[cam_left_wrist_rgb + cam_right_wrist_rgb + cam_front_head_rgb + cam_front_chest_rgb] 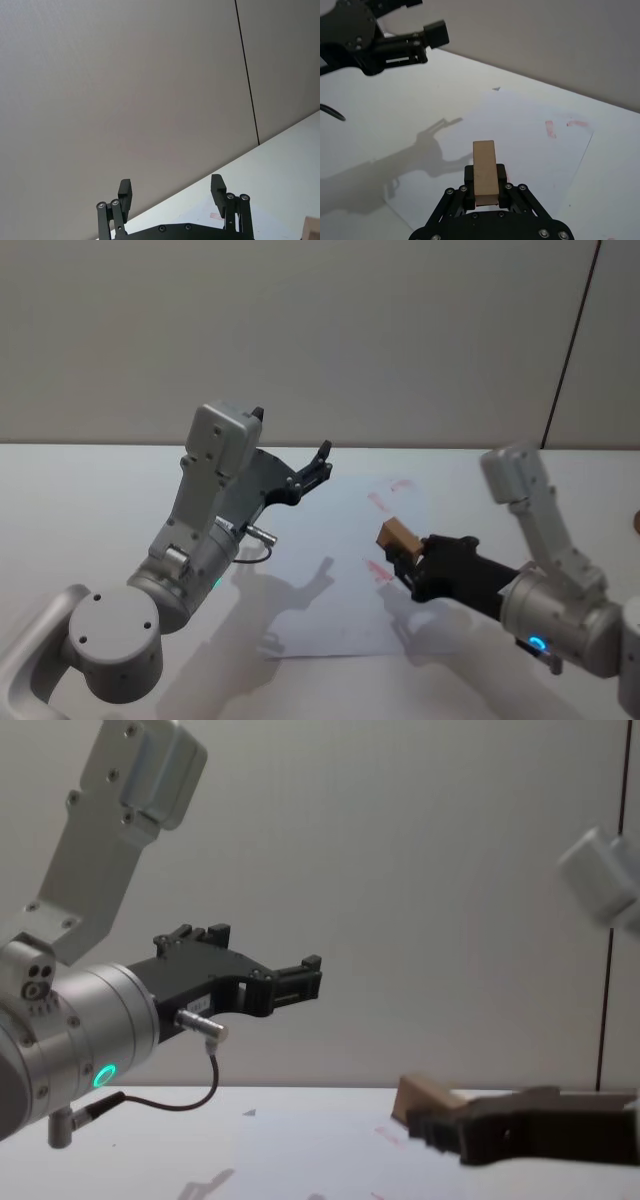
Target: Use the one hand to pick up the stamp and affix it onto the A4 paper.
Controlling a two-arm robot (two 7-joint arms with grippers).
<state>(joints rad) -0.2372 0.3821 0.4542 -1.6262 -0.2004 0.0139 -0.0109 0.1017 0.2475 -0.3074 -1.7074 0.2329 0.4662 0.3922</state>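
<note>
My right gripper [408,558] is shut on the stamp [398,536], a small tan wooden block that sticks out past the black fingertips [501,173]. It hangs a little above the right part of the A4 paper [330,610], close to faint red marks [378,570]. The right wrist view has the stamp [485,172] over the white sheet [520,130], with more red marks [550,127] farther off. From the chest, the stamp [425,1095] shows just above the tabletop. My left gripper [318,468] is open and empty, raised high over the paper's far left side.
The white table [90,490] runs back to a grey wall. My left arm's grey elbow and base [110,640] stand at the near left, with a black cable [190,1100] looping under the wrist. Shadows of both arms fall on the sheet.
</note>
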